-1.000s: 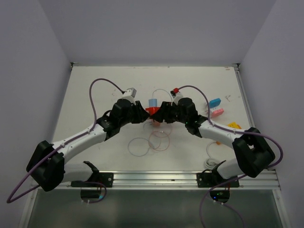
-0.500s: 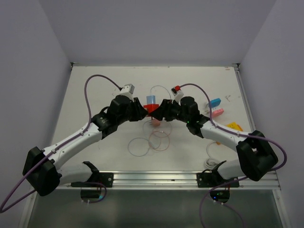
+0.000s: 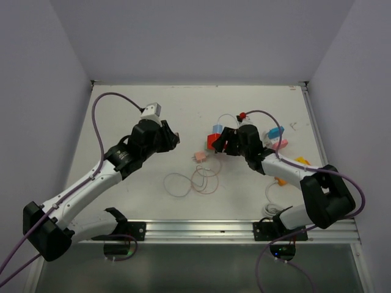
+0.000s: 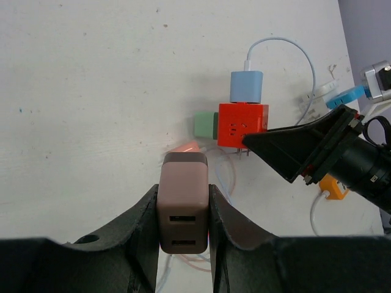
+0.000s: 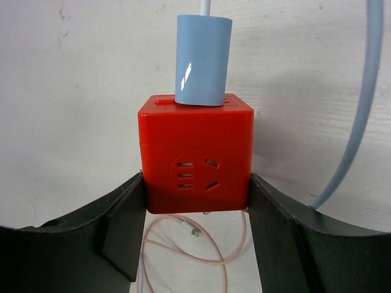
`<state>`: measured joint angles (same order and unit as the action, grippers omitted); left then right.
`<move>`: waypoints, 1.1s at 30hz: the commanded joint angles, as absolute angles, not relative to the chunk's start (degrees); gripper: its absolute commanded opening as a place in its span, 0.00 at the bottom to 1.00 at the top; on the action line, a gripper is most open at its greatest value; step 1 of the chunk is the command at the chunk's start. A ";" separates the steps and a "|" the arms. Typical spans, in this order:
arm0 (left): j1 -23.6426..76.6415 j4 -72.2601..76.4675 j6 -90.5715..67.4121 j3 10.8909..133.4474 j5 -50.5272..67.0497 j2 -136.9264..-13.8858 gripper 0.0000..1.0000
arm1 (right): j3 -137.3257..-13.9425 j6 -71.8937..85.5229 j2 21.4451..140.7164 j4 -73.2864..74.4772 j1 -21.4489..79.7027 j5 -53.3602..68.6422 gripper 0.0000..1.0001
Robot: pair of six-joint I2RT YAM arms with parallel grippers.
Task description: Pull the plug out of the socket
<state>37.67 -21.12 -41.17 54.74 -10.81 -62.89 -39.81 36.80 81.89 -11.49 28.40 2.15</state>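
The red socket cube [image 3: 212, 141] is held just above the table, gripped on two sides by my right gripper [image 3: 221, 143]. The right wrist view shows it between the fingers [image 5: 195, 159]. A blue plug [image 5: 203, 58] with a white cable sits in the cube's top face. A green plug [image 4: 206, 125] sits in its left face. My left gripper [image 3: 173, 139] is raised, left of the cube and apart from it. It is shut on a mauve two-port USB plug [image 4: 182, 207], which is free of the cube. That plug's end shows at the fingertips in the top view.
A small pink piece [image 3: 200, 157] and loops of pink cable [image 3: 204, 177] lie on the table below the cube. Blue [image 3: 276, 132], pink [image 3: 279, 144] and orange [image 3: 299, 161] pieces lie to the right. A white cable [image 3: 272, 201] lies near the right base.
The two grippers were together at the cube and have come apart. My left gripper drew back left and up with the mauve plug. My right gripper carried the cube to the right.
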 commanded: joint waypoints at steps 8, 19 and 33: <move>33.32 -1.36 -39.90 42.38 -5.40 -67.14 0.05 | -38.50 37.26 80.42 -28.21 27.33 17.83 0.00; 26.19 15.90 -39.73 30.85 2.28 -73.03 0.34 | -39.46 36.56 81.82 -30.50 27.33 23.64 0.00; 25.84 15.91 -41.40 28.21 2.29 -73.74 0.62 | -41.48 35.34 85.43 -29.80 27.51 26.46 0.00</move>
<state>26.26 12.64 -41.21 28.69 2.00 -73.73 -37.87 36.67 85.47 -24.82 27.42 24.12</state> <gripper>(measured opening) 0.578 0.638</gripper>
